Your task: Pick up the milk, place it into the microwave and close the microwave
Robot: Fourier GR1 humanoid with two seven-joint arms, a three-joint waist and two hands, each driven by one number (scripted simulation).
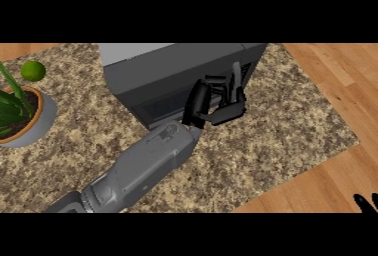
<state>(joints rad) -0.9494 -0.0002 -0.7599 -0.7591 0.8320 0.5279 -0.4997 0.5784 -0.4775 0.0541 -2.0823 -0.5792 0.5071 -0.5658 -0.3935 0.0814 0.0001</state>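
We record the left hand raised against the front of the microwave, at its right side. Its fingers are mostly bent, lying on the dark face, and the hand holds nothing. Of the right hand only straight fingertips show, pointing up at the lower right edge. The milk is not visible, so we cannot tell where it is. The microwave stands on a speckled stone counter. A potted plant in a grey pot sits at the left, well apart from the microwave. Wooden flooring borders the counter on the right.
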